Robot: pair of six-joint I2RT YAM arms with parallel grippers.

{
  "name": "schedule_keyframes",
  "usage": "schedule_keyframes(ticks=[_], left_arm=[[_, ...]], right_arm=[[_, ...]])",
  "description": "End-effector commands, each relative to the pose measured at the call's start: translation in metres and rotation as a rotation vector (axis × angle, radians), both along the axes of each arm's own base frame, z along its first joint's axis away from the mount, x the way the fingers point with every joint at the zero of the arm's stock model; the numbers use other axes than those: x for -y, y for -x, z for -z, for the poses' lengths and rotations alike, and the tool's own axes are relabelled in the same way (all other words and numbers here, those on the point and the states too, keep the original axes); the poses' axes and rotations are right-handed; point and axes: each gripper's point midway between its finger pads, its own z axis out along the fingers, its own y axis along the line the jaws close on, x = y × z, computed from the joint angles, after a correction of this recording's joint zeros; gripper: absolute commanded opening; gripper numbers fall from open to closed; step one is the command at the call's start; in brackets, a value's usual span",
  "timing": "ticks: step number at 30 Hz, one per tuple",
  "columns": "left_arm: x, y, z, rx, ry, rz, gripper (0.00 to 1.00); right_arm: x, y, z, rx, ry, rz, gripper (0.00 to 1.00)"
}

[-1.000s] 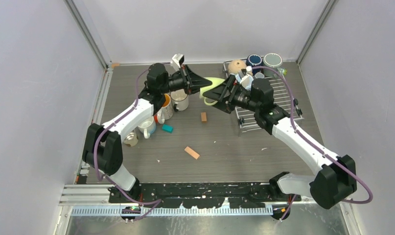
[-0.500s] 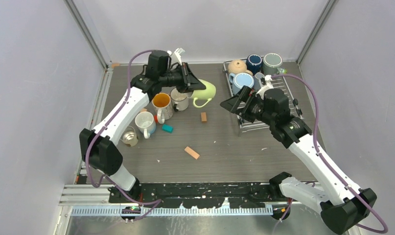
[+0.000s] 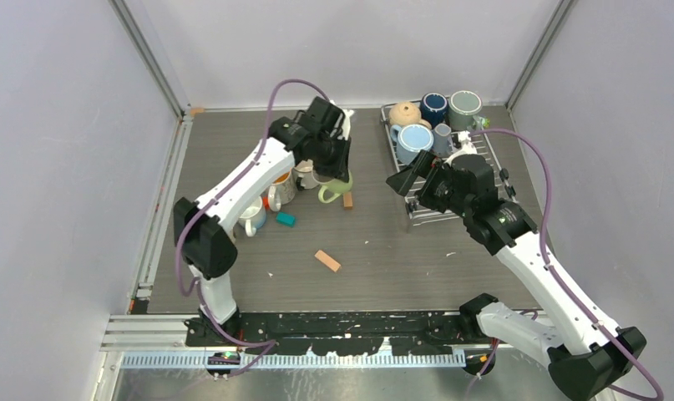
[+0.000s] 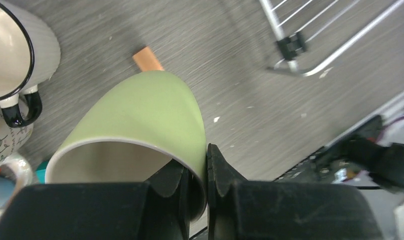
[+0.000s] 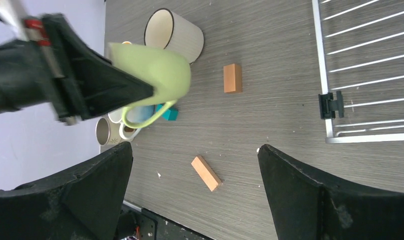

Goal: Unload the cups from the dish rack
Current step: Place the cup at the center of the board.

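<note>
My left gripper [image 3: 337, 173] is shut on the rim of the lime green mug [image 3: 337, 189], one finger inside and one outside [image 4: 206, 155]. The mug [image 4: 139, 112] hangs tilted well above the table beside a white black-rimmed mug [image 3: 306, 174]. It also shows in the right wrist view [image 5: 154, 70]. My right gripper [image 3: 405, 180] is open and empty [image 5: 193, 147] at the left edge of the dish rack [image 3: 477, 160]. The rack's far end holds tan [image 3: 405, 113], navy [image 3: 434, 104], grey-green [image 3: 465, 104] and light blue [image 3: 415, 138] mugs.
An orange-lined mug [image 3: 279, 188] and another white mug [image 3: 250, 214] stand left of the lime mug. A small orange block [image 3: 347, 199], a teal block [image 3: 286, 219] and a long orange block [image 3: 327, 261] lie on the table. Grey walls enclose the table.
Both grippers met at the lime mug a second ago. My right gripper let go and drew back to the rack. My left arm swung the mug down beside the white mug.
</note>
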Motion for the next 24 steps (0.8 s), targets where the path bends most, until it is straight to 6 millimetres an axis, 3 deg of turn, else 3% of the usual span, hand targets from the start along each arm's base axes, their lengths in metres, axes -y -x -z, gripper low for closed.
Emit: schedule_keyframes(ticks=[1,11,24], left_arm=[[-0.016,-0.015,0.005,0.091,-0.152,-0.007,0.0],[-0.011,-0.032,0.044,0.07,-0.264,0.01,0.0],[-0.006,-0.048,0.079,0.05,-0.364,0.021,0.0]], right_arm=[[0.014,-0.001,-0.037,0.114,0.007,0.057,1.0],[0.026,0.003,-0.042,0.143,0.021,0.097,1.0],[0.035,0.007,-0.047,0.163,0.034,0.126,1.0]])
